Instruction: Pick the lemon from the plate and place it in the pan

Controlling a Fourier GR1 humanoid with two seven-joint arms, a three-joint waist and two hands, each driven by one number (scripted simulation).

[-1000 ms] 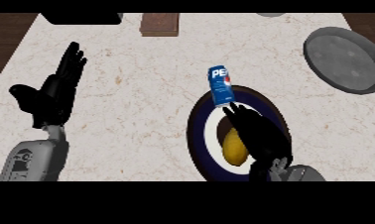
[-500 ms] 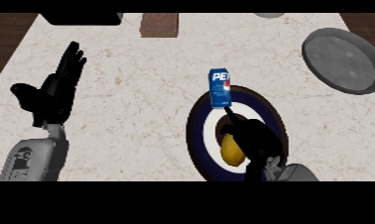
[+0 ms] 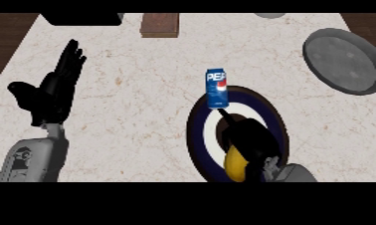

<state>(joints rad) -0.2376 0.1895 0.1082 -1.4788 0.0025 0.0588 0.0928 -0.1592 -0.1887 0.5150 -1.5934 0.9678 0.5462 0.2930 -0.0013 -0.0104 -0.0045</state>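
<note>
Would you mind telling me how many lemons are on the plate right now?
1. The lemon lies at the plate's near side, partly covered by the right hand; another could be hidden beneath that hand, though none shows.

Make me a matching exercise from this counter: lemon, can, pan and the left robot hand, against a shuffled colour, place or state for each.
Things:
1. lemon
2. can
3. pan
4. left robot hand

Descriptions:
A. open, fingers up, at the view's left
B. grey, at the right edge
C. yellow, on the plate
D. blue, at the plate's far rim

Pairs: 1-C, 2-D, 3-B, 4-A
</note>
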